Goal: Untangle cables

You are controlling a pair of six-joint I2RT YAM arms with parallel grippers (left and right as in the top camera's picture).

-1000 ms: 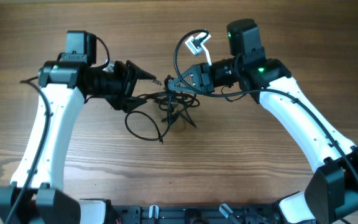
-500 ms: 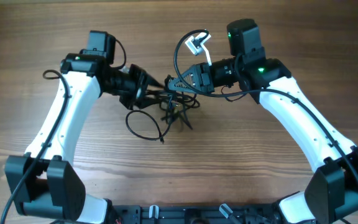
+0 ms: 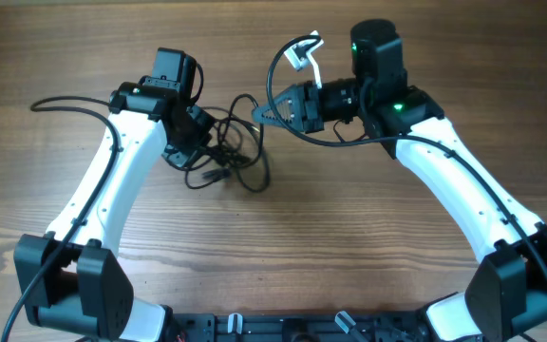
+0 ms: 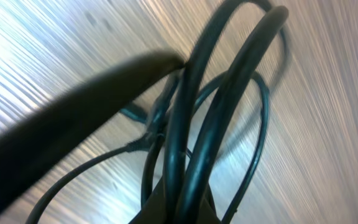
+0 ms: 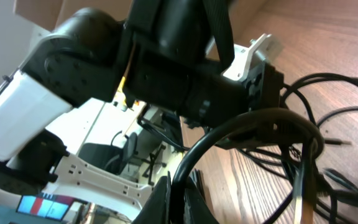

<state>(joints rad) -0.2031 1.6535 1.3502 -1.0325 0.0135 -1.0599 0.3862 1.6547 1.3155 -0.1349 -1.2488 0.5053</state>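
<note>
Between the fingers of the left gripper (image 3: 196,147), the left wrist view shows two thick strands of the cables (image 4: 180,130) running straight up out of the grip. The fingers look pressed together on them, though blur hides the exact contact. Beyond those strands, thinner loops cross one another just above the table (image 3: 368,237).

The right gripper (image 5: 179,194) has its fingers drawn close, and a cord arches up from between them and curls over to its right. I judge it to be clamped on that cord. Past it lies the rest of the tangle, with the left arm behind.

Progress looks slight. From overhead, the cords are still a single knotted cluster just beside the left gripper and between the two grippers. One loop reaches toward the right fingertips, and no cord lies apart on its own. Nearly all the separating is left to do.

Counts:
- Arms and grippers: two of each.
- Tangle: one.
- Strands: too interlaced to number.
- Plug ends: at least two show in the right wrist view.
- Arm wire (image 3: 273,81): one loop above the right gripper, which is not part of the job.
</note>
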